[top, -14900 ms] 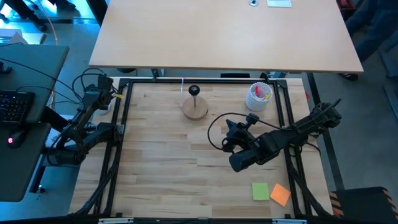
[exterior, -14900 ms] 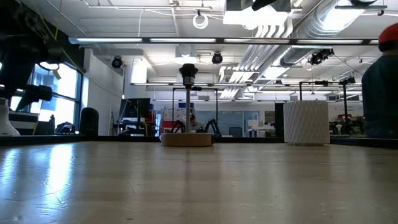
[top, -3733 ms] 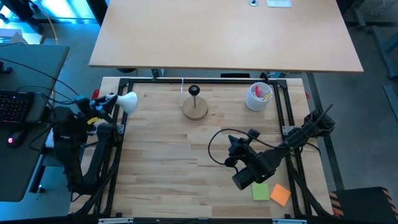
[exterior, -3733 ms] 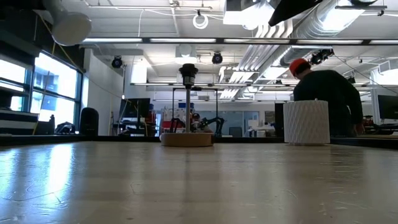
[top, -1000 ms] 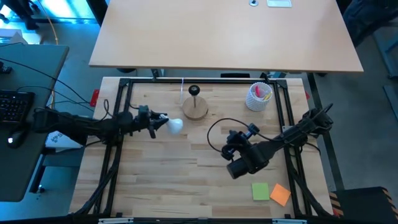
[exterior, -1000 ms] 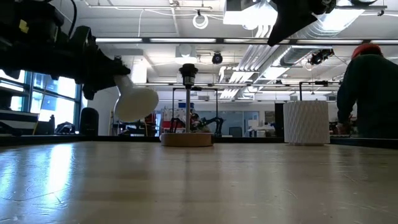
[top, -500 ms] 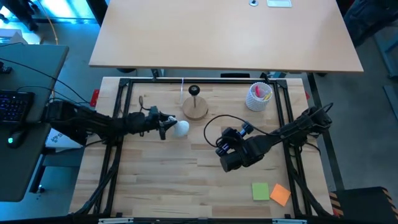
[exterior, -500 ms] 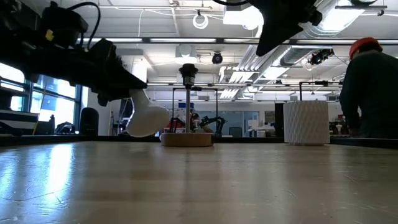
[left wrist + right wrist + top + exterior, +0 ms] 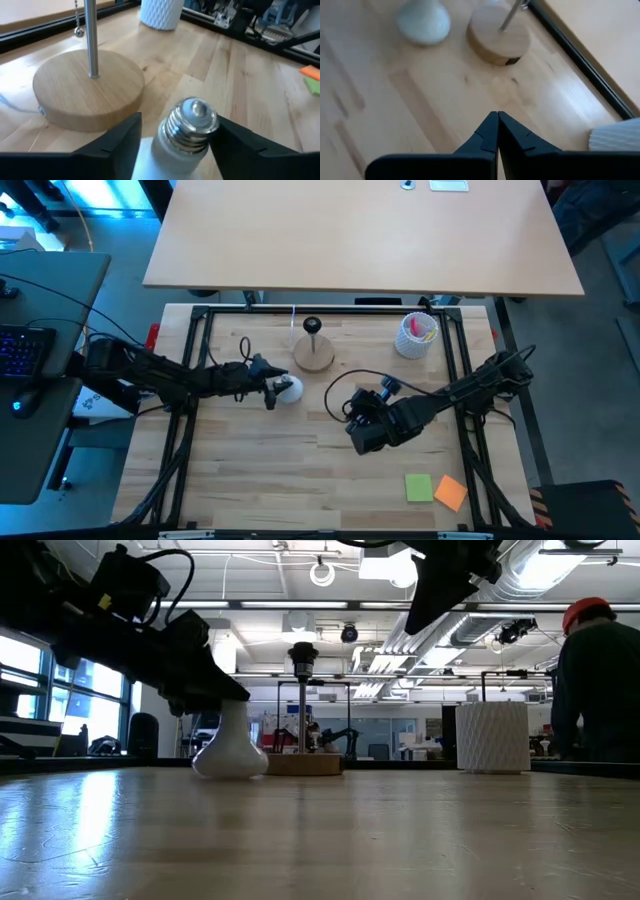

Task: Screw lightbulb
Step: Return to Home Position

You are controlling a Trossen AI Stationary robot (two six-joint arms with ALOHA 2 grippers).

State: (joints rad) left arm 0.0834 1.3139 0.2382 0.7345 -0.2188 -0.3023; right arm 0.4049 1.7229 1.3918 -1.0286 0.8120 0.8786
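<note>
Releasing lightbulb [image 9: 291, 388]: left gripper [image 9: 275, 389]; cup [image 9: 408, 342], perhaps pens [image 9: 425, 329]

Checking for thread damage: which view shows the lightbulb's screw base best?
Left wrist view: the lightbulb shows its metal threads close up, inside the left gripper. In the low view that gripper hides the base; high and right wrist views show only the white globe.

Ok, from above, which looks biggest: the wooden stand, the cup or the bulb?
1. The stand and the cup: they look about alike, so I can't rank them.
2. The bulb: smallest.
</note>
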